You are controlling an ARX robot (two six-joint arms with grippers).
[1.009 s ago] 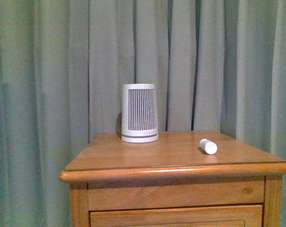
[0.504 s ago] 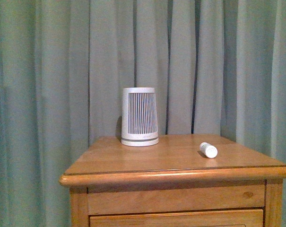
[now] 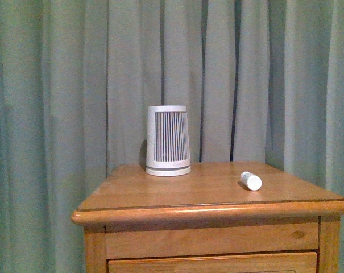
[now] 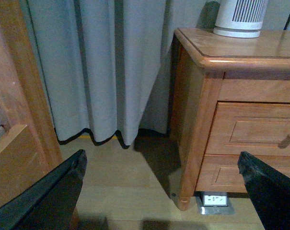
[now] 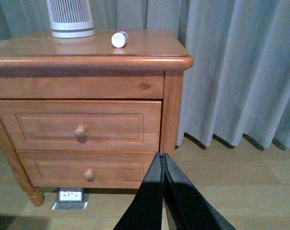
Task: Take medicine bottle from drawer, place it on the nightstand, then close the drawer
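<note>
My right pincer (image 5: 163, 160) hangs low in front of the nightstand (image 5: 173, 62), its two black fingers pressed tip to tip with nothing between them; it holds nothing because the bottle (image 5: 119, 39) already lies on the surface, up and beyond the pincer, a little toward my left. The bottle rests on its side, cap end toward me, near the front edge. I judge that it lies flat because it was let go rather than stood; on its side it could roll, though the wood looks level. The ribbed cylinder (image 5: 70, 18) stands upright farther back and farther toward my left, well apart from the bottle.

The drawer (image 5: 78, 125), taller of the two, sits flush with the cabinet face, its knob (image 5: 80, 132) beyond the pincer and toward my left. The lower drawer (image 5: 89, 166) is flush as well. With the bottle on top and both fronts shut, I judge the task as good as done, which would explain why the pincer hangs clear of the furniture.

My left pincer (image 4: 159, 191) is spread wide, one dark finger at each side of its view, gripping nothing. The nightstand's near corner post stands ahead of it and toward my right, curtain (image 4: 97, 72) behind, bare floor below. Neither arm appears in the front view.
</note>
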